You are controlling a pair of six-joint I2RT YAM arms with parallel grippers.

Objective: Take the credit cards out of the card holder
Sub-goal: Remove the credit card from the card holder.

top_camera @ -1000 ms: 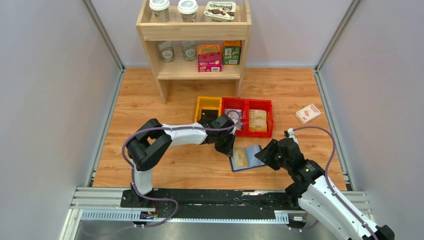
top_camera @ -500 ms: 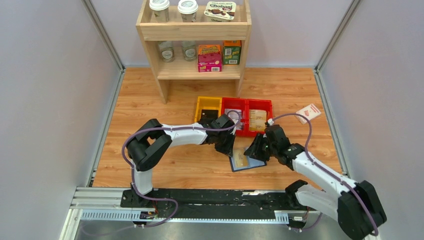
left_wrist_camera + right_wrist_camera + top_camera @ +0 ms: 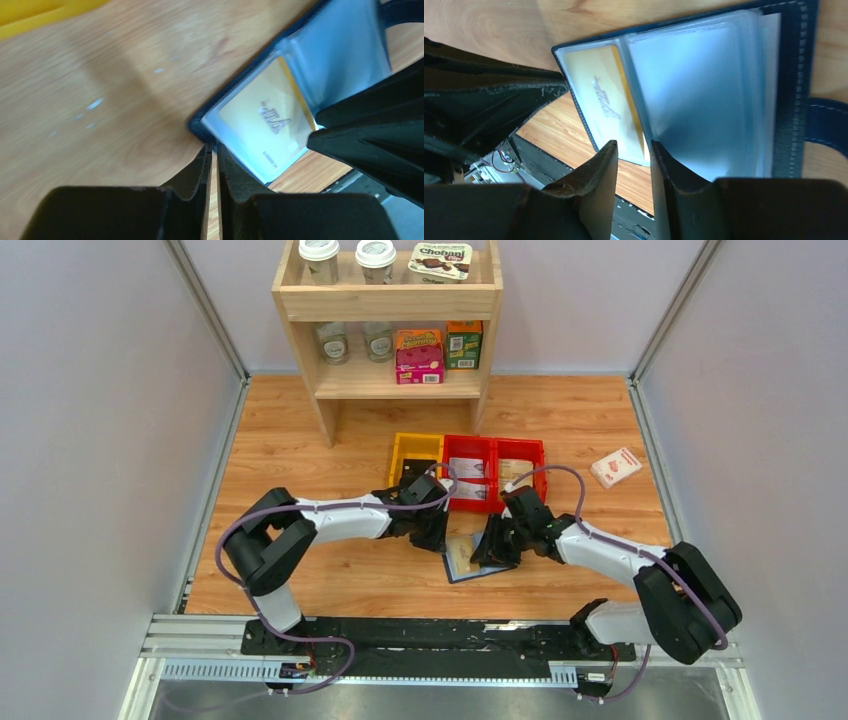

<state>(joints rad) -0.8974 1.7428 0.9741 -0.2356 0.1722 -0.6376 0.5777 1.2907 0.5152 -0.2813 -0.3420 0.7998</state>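
- Spotting the card holder (image 3: 470,568) spread open and flat on the wooden table (image 3: 300,440), just in front of the red tray (image 3: 543,478), on the side toward the arm bases
- Seeing one credit card (image 3: 262,125) tucked in the clear sleeve of the holder's left page, tan-gold face with a dark squiggly logo, so also just in front of the tray
- Can't say much about the right-hand sleeves, only pale blue and blurry in both wrist views, no card readable in there
- Calling the left gripper (image 3: 212,147) clenched: jaws down to a sliver of a gap, tips right at the outer corner of the holder's left page, in front of the tray's left end; can't tell whether any of the cover is actually pinched
- Calling the right gripper (image 3: 633,145) released, but only just: jaws a narrow gap apart, lined up over the lower edge of the card's sleeve beside the fold, in front of the tray's middle; can't tell if touching the plastic
- Noting the snap tab (image 3: 829,125) poking out from the holder's right edge
- Rounding out the scene: yellow tray (image 3: 395,460) touching the red tray's left side, white-and-red box (image 3: 615,467) well off to the tray's right, wooden shelf (image 3: 390,302) behind the tray
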